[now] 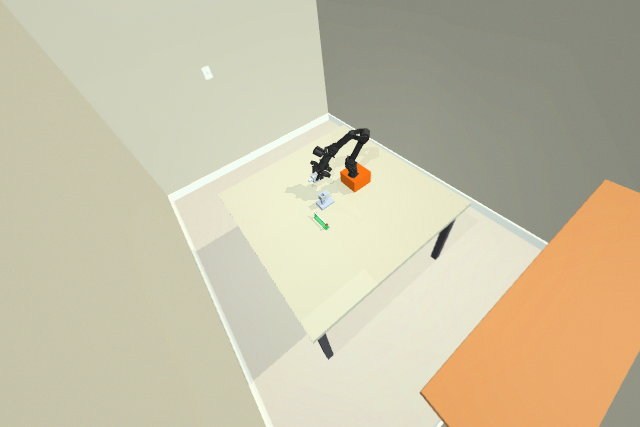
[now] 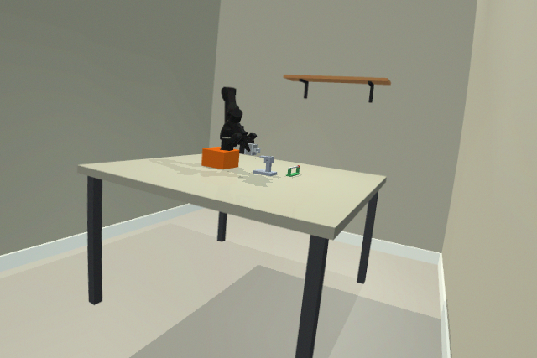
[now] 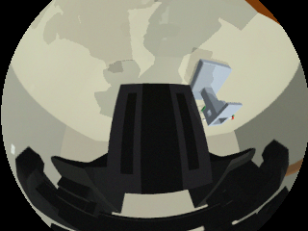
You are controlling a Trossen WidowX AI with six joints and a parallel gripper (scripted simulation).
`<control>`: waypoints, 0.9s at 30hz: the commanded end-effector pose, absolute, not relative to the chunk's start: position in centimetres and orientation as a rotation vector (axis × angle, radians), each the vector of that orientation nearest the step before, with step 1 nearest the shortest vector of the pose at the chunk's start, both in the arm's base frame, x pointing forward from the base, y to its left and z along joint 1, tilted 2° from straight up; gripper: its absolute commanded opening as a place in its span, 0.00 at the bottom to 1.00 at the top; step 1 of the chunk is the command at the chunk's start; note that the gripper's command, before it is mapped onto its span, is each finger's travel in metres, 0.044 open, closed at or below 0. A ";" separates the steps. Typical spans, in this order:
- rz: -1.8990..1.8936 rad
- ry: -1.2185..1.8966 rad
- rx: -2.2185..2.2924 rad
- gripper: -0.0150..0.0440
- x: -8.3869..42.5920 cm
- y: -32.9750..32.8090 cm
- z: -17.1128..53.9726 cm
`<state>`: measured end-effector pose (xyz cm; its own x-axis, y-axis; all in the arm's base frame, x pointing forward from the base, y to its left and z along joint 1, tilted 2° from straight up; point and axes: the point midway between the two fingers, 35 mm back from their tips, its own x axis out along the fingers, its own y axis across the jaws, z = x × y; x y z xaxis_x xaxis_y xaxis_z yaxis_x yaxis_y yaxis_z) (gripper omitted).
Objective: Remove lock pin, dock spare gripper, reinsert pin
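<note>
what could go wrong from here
The hand is shut on the spare gripper, held in the air off to one side of the mount. It might slip or turn between the fingers and reach the socket crooked. If carried too low, it could knock the mount's upright post. Overshooting past the mount could also bump the green stand just beyond it.
</note>
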<state>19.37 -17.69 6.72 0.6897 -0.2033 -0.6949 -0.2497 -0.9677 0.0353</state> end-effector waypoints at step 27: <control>1.507 -0.010 -3.317 0.25 21.2 -15.6 7.3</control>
<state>20.83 -15.91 6.87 0.6747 -0.1891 -0.7135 0.1181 -0.9265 0.3572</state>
